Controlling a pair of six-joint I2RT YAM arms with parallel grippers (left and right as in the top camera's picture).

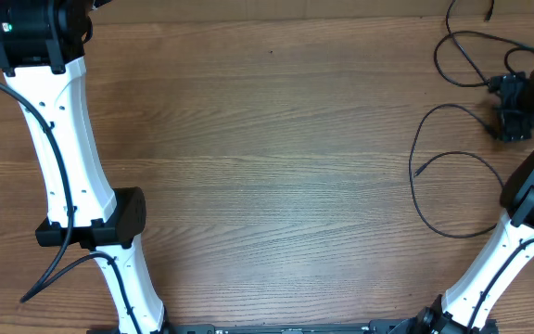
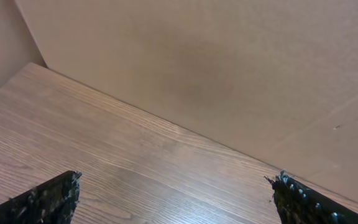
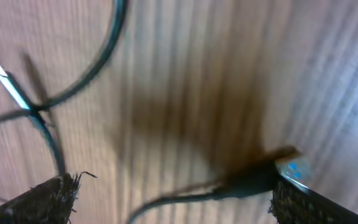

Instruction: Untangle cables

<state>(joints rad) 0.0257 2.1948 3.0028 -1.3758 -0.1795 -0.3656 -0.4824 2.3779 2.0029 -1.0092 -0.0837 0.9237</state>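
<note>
Thin black cables with small dark plugs (image 1: 412,162), sprawled in loose loops at the far right of the brown wooden table (image 1: 267,167), strands crossing near the right gripper (image 3: 169,186). Spread wide, clamping nothing, one plug (image 3: 257,179) just beside a finger. Left gripper (image 2: 174,180) equally wide, empty, well apart. Likely risk: closing on two crossed strands at once and pulling the tangle tighter.

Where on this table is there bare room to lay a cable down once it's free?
The broad middle of the table is bare, from the left arm across to the cables. The strip along the far edge between them is free too. The right end is crowded: loops and plugs lie around the right gripper.
</note>
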